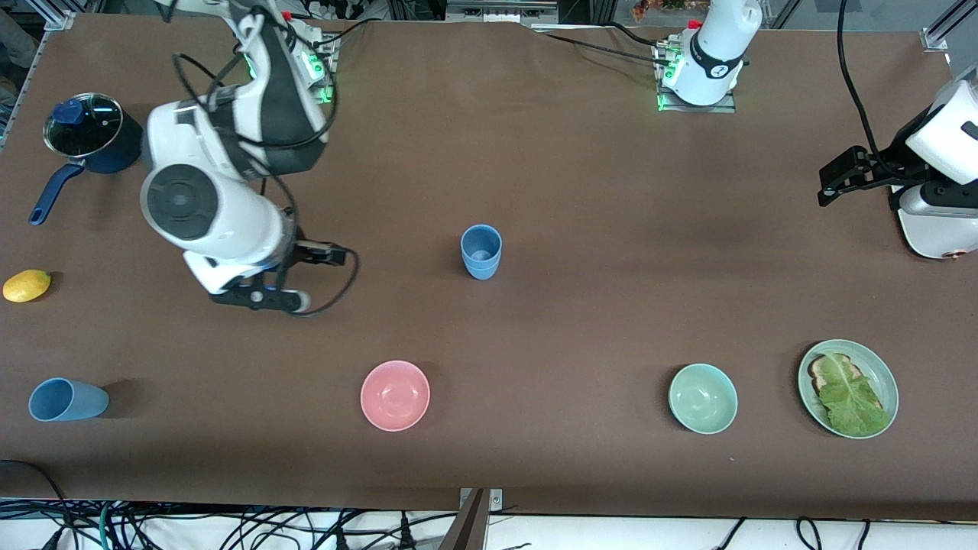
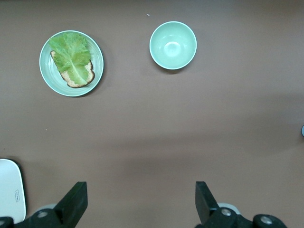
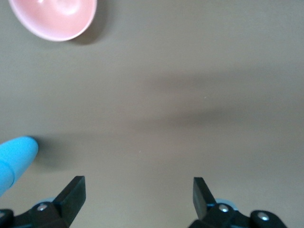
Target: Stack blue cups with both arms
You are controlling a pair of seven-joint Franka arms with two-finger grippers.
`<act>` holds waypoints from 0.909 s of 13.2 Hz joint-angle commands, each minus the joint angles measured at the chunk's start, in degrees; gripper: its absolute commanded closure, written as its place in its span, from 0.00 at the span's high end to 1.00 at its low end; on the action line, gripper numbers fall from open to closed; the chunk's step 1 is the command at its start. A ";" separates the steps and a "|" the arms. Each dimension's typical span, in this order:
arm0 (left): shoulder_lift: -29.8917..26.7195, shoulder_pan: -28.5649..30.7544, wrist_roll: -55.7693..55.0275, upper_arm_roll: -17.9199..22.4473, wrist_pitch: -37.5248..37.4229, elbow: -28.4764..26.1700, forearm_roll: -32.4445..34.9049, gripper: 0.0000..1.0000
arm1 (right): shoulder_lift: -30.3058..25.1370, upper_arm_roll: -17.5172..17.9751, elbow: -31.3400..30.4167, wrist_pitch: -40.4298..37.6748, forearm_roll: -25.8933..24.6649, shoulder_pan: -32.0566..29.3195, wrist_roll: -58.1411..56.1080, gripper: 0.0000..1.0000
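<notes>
Landmark: the pink bowl (image 1: 395,395), upright on the brown worktop (image 1: 581,305).

Nearest row, level with the pink bowl: one blue cup (image 1: 67,399) lay on its side, well apart from the bowl toward the right arm's end of the worktop, mouth turned toward that end. The pale-green bowl (image 1: 703,398) stood upright, well apart from the pink bowl toward the left arm's end. A green plate (image 1: 887,382) with toast and a lettuce leaf (image 1: 850,397) on it sat further out toward that same end.

Farther from the camera than the pink bowl: a second blue cup (image 1: 481,251) stood upright, mouth up, slightly toward the left arm's end. A lemon (image 1: 27,286) lay near the worktop edge at the right arm's end.

Right gripper (image 3: 137,192) hung over bare worktop, between the pink bowl and the lying cup and farther back than both; fingers (image 3: 73,191) spread wide, holding nothing.

Left gripper (image 2: 141,197) sat over bare worktop at the left arm's end, farther back than the pale-green bowl and the plate; fingers (image 2: 204,197) spread wide, nothing between them.

Farthest from the pink bowl: a dark-blue lidded saucepan (image 1: 90,136) at the right arm's end.
</notes>
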 commanded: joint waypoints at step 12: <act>-0.59 0.16 -0.05 0.51 -0.62 0.08 -0.76 1.00 | -24.99 14.87 -11.24 -10.62 -10.74 -29.05 -19.62 1.00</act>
